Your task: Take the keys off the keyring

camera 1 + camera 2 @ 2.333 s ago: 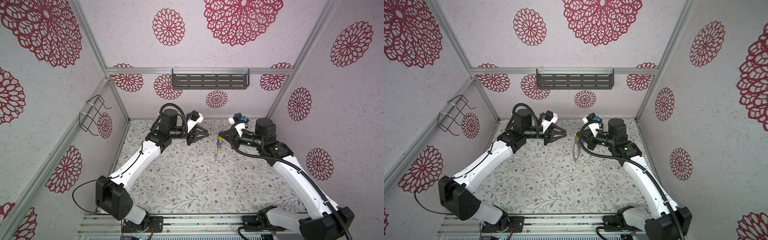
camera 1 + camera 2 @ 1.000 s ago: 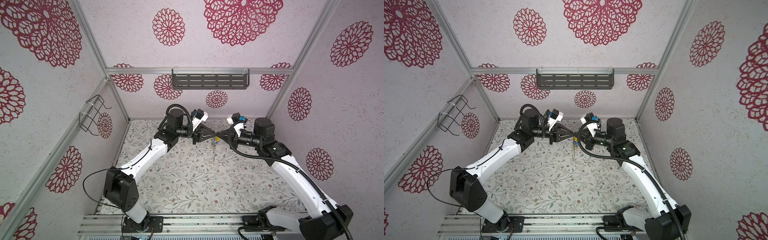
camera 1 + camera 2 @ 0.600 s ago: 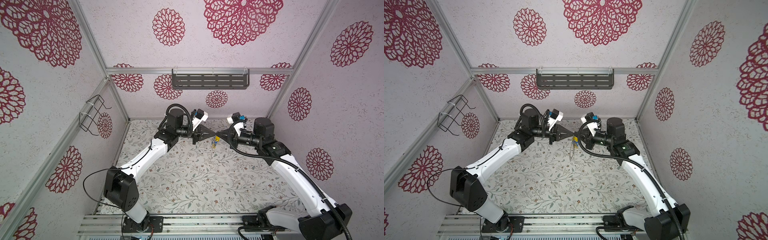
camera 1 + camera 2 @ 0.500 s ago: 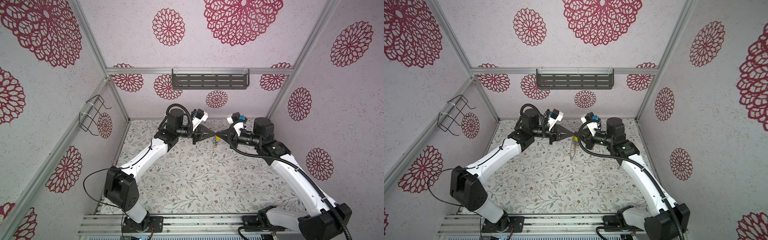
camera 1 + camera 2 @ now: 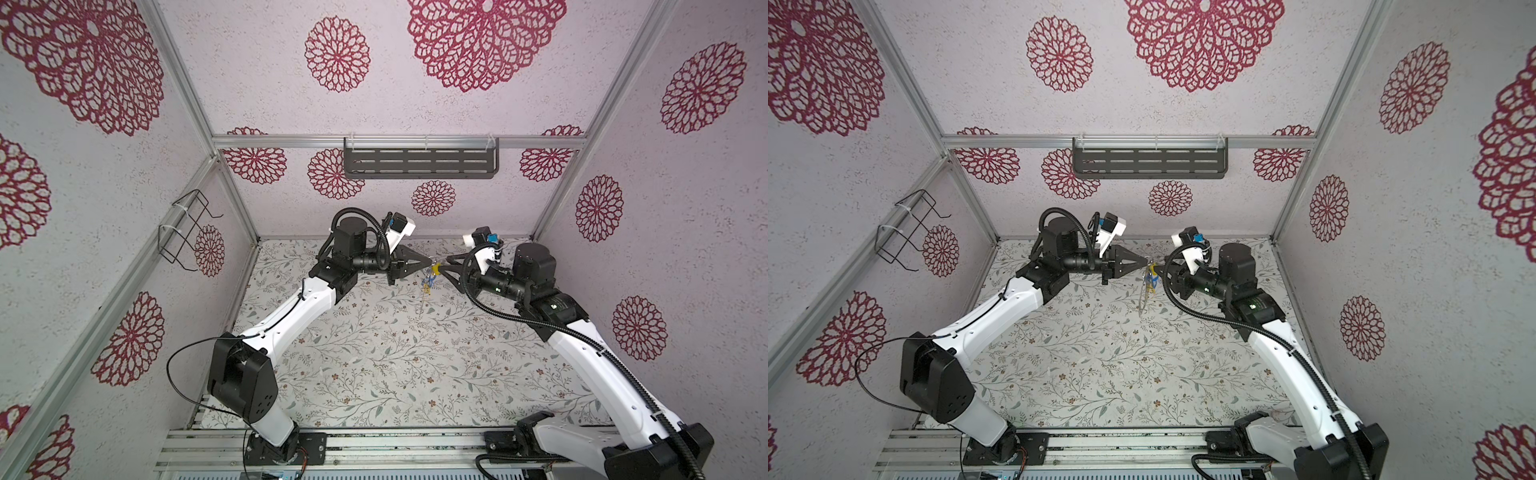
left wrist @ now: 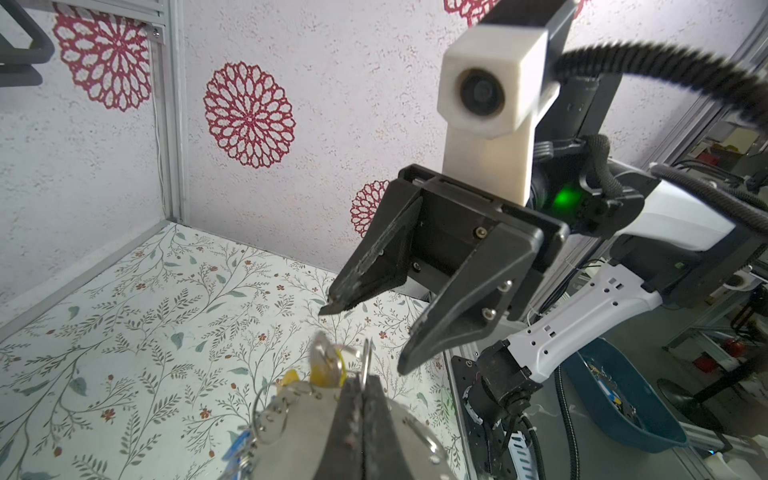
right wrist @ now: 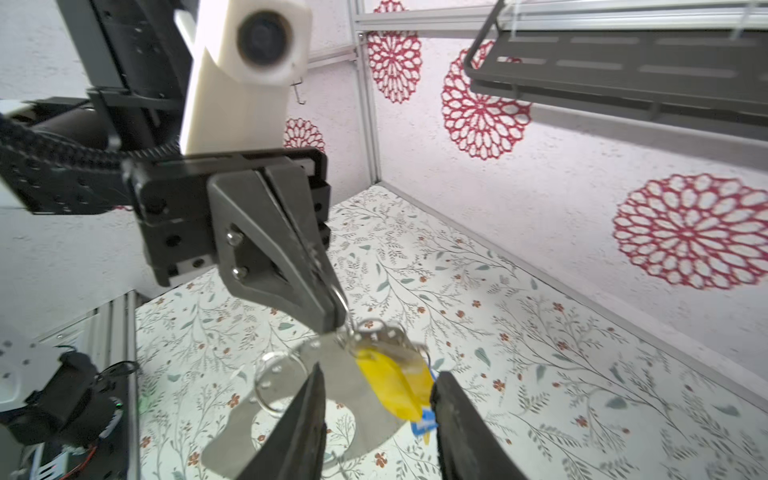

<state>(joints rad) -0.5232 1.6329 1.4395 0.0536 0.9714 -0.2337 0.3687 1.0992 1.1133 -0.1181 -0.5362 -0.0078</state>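
The keyring (image 7: 338,382) hangs in the air above the surface (image 7: 540,353), between the two arms. The left fingers (image 7: 307,286) are pressed shut on a thin wire loop at its rim and carry it. The right fingers (image 7: 305,428) stand partly apart near a yellow key (image 7: 390,386), gripping nothing. A blue key (image 7: 424,420) hangs just behind. No keys look freed yet, so I judge the whole removal is left to do.

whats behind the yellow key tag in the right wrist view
A blue key tag pokes out from behind the yellow key tag, mostly covered by it. Part of the grey keyring also runs behind. Any further tags there are hidden.
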